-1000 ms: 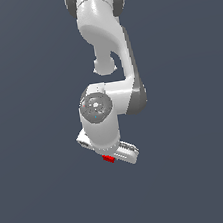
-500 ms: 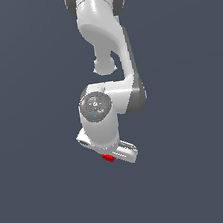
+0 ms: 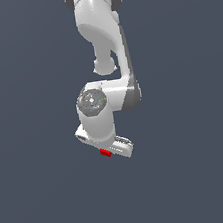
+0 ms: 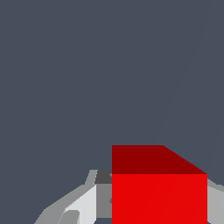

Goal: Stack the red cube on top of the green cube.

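All I get around the arm is a flat slate-grey backdrop, no bench edge and no green cube in either view. Nearest, in the wrist view, the red cube (image 4: 159, 192) sits pinched in the tool (image 4: 153, 205), grey fingers (image 4: 83, 205) hard against its sides. I'd hold that pinch, find the green cube, then lower squarely; the arm hangs folded, wrist pointing downward, cube (image 3: 105, 153) beneath it.
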